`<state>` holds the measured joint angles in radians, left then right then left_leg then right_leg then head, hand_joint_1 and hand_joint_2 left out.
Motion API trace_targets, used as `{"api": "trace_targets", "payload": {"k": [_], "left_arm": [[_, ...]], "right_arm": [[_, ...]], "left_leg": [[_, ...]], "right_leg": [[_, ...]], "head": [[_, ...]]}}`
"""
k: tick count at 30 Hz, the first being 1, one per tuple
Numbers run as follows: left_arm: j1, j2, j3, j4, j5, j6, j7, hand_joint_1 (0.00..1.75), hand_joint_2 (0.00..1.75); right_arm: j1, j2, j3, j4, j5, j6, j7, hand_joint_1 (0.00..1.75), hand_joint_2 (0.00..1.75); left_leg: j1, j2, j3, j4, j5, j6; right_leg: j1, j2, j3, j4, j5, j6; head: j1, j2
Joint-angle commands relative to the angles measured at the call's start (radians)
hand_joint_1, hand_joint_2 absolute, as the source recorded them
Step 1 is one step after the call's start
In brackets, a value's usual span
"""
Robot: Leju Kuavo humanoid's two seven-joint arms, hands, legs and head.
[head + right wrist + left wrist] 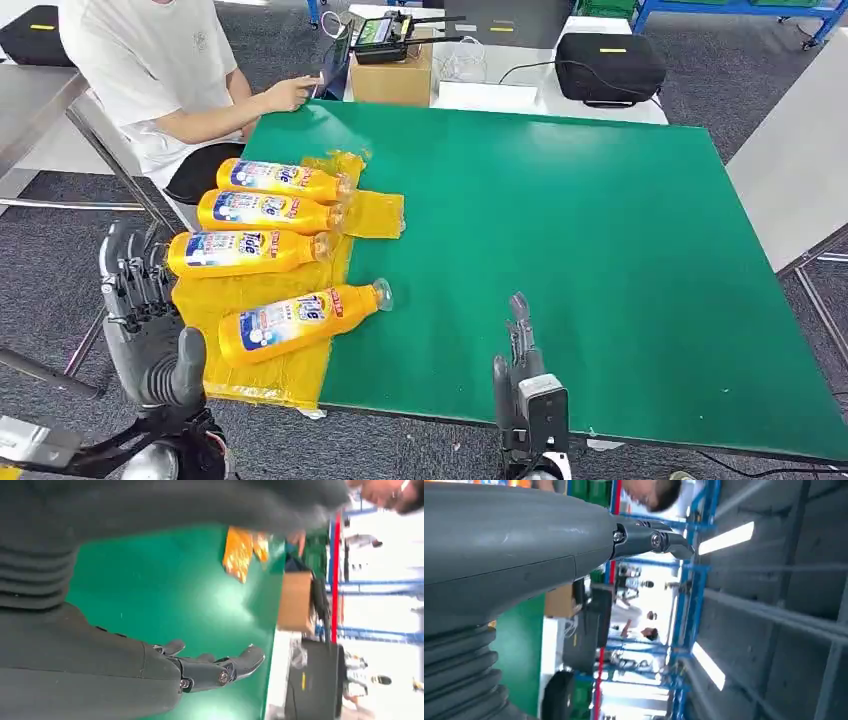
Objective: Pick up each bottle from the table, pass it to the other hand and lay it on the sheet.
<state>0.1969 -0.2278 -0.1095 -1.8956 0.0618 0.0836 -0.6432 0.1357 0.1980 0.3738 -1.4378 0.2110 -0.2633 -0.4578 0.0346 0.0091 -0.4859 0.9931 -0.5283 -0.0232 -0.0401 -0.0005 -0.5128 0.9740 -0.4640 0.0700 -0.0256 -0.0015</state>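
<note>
- Head view: four yellow Tide bottles lie on their sides on a yellow sheet [250,300] at the left side of the green tabletop [600,250], caps pointing right.
- The first bottle [285,180] is highest in the frame, the second bottle [268,211] just below it, the third bottle [247,252] below that, and the fourth bottle [300,320] is lowest, tilted, its cap just past the sheet's right edge.
- The left robot hand [145,320] is at the lower left, beside the sheet's left edge, fingers up and apart, holding nothing.
- The right robot hand [520,365] is at the bottom centre over the tabletop's near edge, fingers straight and empty.
- A person in a white shirt [150,60] sits at the upper left, one hand at the tabletop's far corner beside a cardboard box [392,78]; a black case [608,65] lies at the upper right.
- Left wrist view: the left robot hand [524,545] fills the left side, dark fingers [654,539] extended with nothing in them.
- Right wrist view: the right robot hand [125,665] is over the green tabletop [165,590], fingers [225,665] out and empty; the sheet [240,552] shows orange at the upper centre.
</note>
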Motion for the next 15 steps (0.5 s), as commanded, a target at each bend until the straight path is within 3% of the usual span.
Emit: {"api": "trace_targets", "payload": {"k": [1, 15], "left_arm": [[0.030, -0.045, 0.049, -0.012, 0.040, 0.024, -0.015, 0.00, 1.75], [0.089, -0.062, 0.071, -0.069, 0.059, 0.020, -0.054, 0.00, 1.75]], "right_arm": [[0.019, -0.017, -0.084, -0.052, -0.013, -0.012, 0.036, 0.00, 1.75], [0.071, -0.042, -0.128, -0.130, 0.044, -0.042, 0.035, 0.00, 1.75]], "left_leg": [[0.000, -0.001, 0.002, -0.003, 0.000, 0.003], [0.000, -0.001, 0.003, -0.004, 0.000, 0.004]], "right_leg": [[0.001, 0.000, 0.002, -0.003, 0.000, -0.004], [0.001, 0.000, 0.003, -0.004, 0.001, -0.005]], "head": [[0.000, 0.000], [0.000, 0.000]]}}
